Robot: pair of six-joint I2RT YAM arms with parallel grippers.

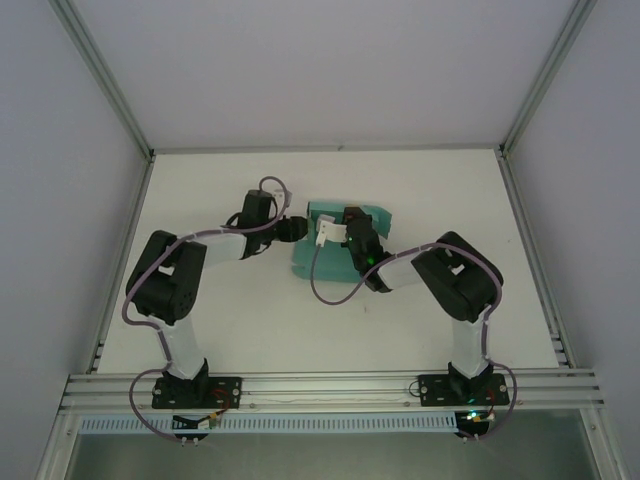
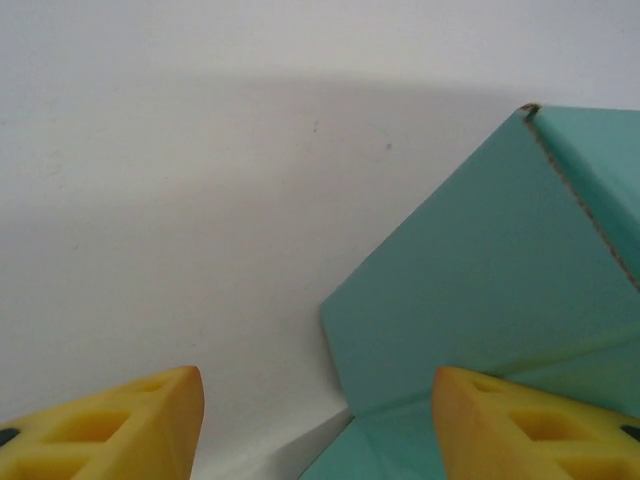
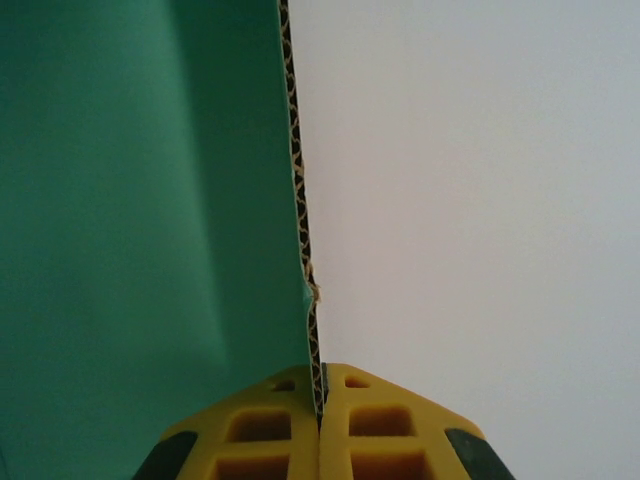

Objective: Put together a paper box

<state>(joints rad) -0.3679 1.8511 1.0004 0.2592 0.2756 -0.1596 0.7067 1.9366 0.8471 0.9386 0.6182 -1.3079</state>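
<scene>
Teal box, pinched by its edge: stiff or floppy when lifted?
Probably fairly stiff: the paper box shows a fluted corrugated edge, straight above the right gripper, jaws shut on it. Likely light: the wall is thin. Creased panels may hinge if pushed.

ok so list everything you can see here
paper box: one, teal-green, mid-table between the two hands, partly folded
table: one, white, under everything
frame rail: one, silver, along the table's near edge
left arm: one, black and white, bolted to the rail
right arm: one, black and white, bolted to the rail
left hand: one, yellow fingers, open at the box's left side
right hand: one, yellow fingers, shut on a box edge
</scene>
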